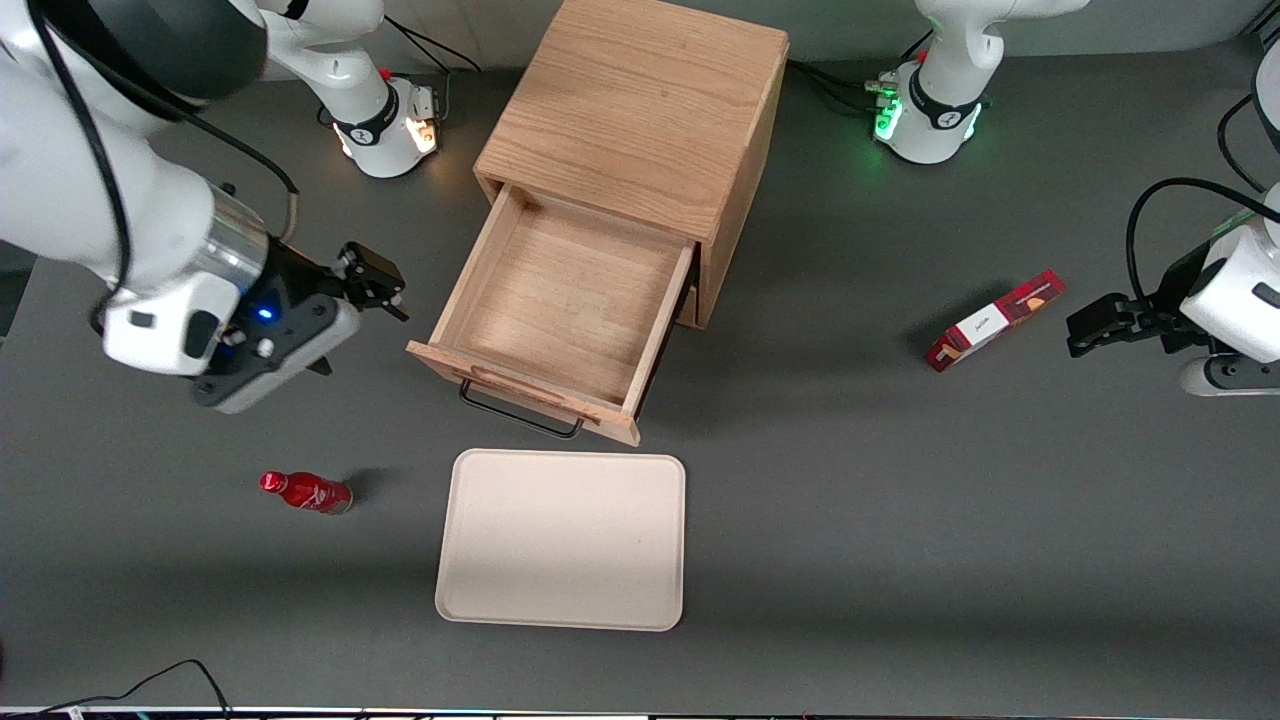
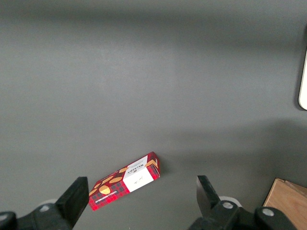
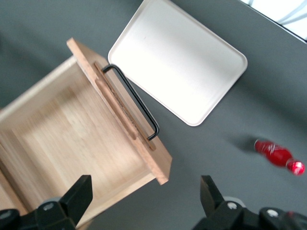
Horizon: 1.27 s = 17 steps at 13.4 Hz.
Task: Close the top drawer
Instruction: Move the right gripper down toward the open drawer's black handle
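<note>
1. The top drawer [image 1: 560, 310] stands pulled well out of the oak cabinet [image 1: 640, 110] and holds nothing; its front panel faces the tray [image 1: 562, 540].
2. The gripper [image 3: 146, 203] hangs in the air beside the drawer, toward the working arm's end of the table and apart from it, fingers spread and holding nothing.
3. The drawer is stiff wood and looks light and sturdy; it should slide straight in on its runners.
4. No grasp seems needed: the flat front panel beside the black wire handle [image 3: 132, 100] is the likely place to push. The thin bar itself may let a finger slip off.
5. Count: one cabinet, one open drawer, one handle in view, one tray, one red bottle [image 1: 305, 492] nearer the front camera than the gripper, one red biscuit box [image 1: 992, 320] toward the parked arm's end.
</note>
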### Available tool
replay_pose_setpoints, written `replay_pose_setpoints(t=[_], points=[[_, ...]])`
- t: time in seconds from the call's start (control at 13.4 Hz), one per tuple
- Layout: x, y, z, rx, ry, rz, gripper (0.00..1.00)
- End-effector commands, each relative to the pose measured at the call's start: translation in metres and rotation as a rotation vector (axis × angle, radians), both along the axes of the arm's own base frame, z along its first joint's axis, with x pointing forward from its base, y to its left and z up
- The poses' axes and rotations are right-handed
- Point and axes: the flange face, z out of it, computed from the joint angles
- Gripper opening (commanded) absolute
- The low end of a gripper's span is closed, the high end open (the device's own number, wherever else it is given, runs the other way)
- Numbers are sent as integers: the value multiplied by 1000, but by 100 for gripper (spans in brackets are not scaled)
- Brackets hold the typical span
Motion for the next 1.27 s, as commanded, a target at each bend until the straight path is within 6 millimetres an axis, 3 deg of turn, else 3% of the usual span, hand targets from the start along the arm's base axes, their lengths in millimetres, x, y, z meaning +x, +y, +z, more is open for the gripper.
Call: replay_pose_setpoints(t=[0.0,0.15,0.67,1.04,1.19], points=[[15,-6,-9,-2,-47,271,100],[21,-10,-16,1,-51,335,100],[60,-3,-91,121,1,392,100],[69,3,-135,201,85,353,100],[70,7,-141,201,96,343,100]])
